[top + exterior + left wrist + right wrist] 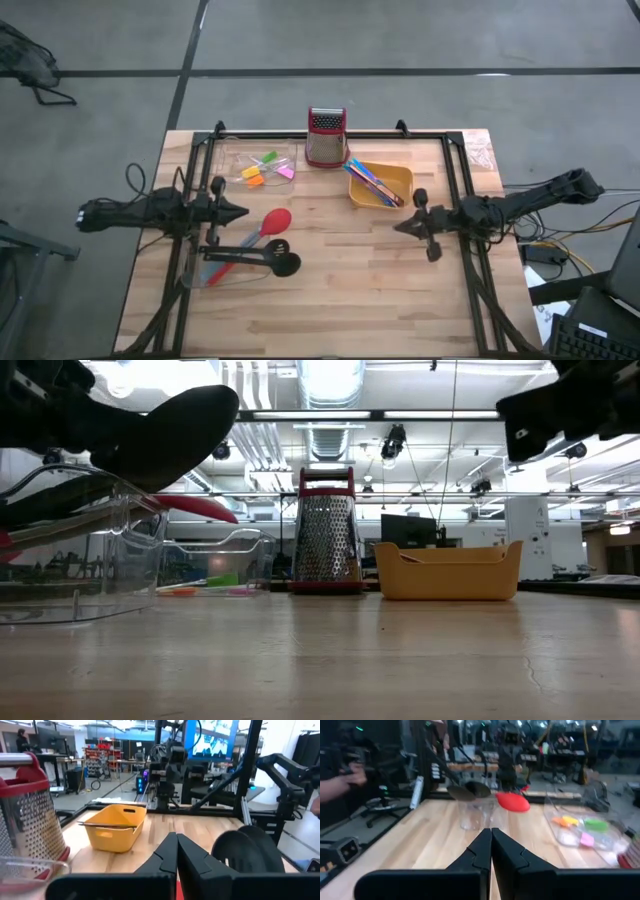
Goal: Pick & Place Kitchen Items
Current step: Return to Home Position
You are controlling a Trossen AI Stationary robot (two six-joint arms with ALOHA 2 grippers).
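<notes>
You held the left gripper [238, 212] and right gripper [398, 227] closed and empty; the black spoons [286, 265], near left, looked light, stiff, best pinched mid-handle

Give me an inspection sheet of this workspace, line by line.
Surface: wooden table, no spills seen.
Job's things: black spoons and red-headed spoon lie in the clear tray by the left arm, heads overhanging its rim; small utensils with coloured heads in the clear tray beside the grater; sticks in the orange bowl.
Clutter: box grater upright between that tray and the bowl.
Pincers: left pincer and right pincer both shut, empty, above the table.
Cables: loose cables right of the table.
Surroundings: grey floor; a person's hand in the right wrist view.
</notes>
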